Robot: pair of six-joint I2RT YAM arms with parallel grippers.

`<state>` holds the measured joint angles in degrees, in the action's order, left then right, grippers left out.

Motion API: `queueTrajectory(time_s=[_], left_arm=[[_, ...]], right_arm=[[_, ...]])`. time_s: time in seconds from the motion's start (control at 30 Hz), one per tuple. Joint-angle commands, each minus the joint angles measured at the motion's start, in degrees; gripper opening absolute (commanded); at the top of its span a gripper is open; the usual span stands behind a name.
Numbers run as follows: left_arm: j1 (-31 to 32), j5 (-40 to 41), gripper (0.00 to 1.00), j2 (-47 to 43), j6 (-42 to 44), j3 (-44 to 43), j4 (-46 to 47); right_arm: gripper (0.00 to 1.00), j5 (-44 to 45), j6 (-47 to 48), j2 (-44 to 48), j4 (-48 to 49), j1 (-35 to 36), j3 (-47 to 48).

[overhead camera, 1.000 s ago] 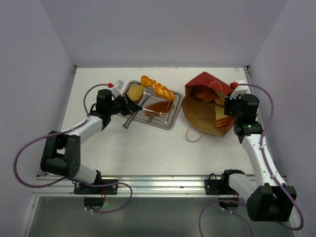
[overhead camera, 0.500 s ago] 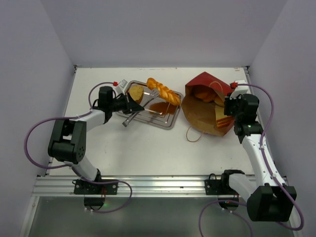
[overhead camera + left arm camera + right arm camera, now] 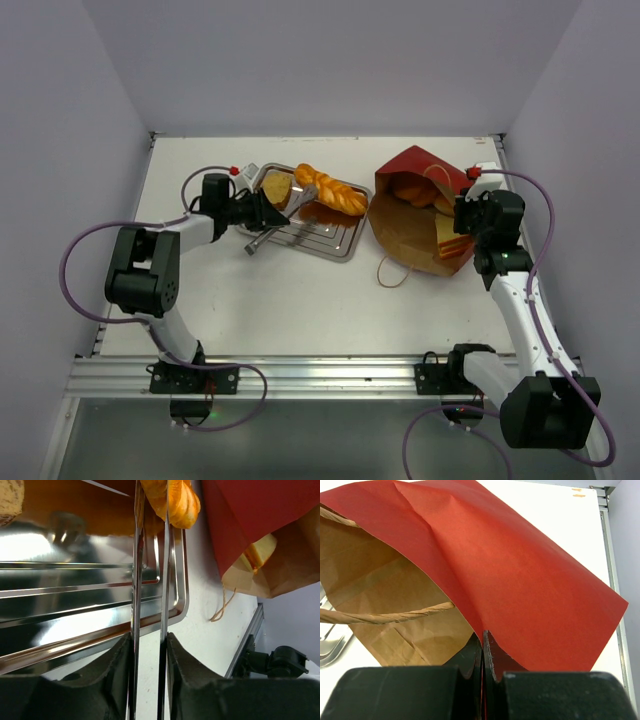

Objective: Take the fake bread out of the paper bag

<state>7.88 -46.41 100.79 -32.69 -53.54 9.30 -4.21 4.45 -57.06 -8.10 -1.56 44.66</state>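
**A:** Which step is this?

**B:** A set-down, I'd say. The left end effector (image 3: 147, 650) clasps a pair of metal tongs (image 3: 135, 580), blades a little apart. Their tips reach a braided roll (image 3: 330, 190) lying across the far right of the metal tray (image 3: 320, 237), near the far edge of the tabletop (image 3: 300, 310). Whether they pinch it, I cannot tell. A round loaf (image 3: 277, 187) sits at the tray's far left.

**A:** And the paper bag (image 3: 400, 240)?

**B:** On its side toward the far right corner, mouth facing the tray. The right end effector (image 3: 482, 645) is pinched closed on its red upper wall. More golden bread (image 3: 415, 190) shows inside.

**A:** Next?

**B:** Probably free the tongs from the roll, then reach into the mouth without snagging the string handle (image 3: 392, 272).
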Motion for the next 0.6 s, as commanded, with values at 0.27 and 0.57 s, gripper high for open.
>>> queueTrajectory(time_s=[0.27,0.57], left_arm=[[-0.32,6.68,0.4,-3.41,7.2,-3.85,-8.77],[-0.32,11.78,0.43,-6.66,9.31,-4.91,-15.18]], right_arm=[[0.0,-0.45,-0.23,-0.07,1.33,-0.37,0.34],[0.0,-0.71,-0.23,0.28,1.24,-0.37,0.25]])
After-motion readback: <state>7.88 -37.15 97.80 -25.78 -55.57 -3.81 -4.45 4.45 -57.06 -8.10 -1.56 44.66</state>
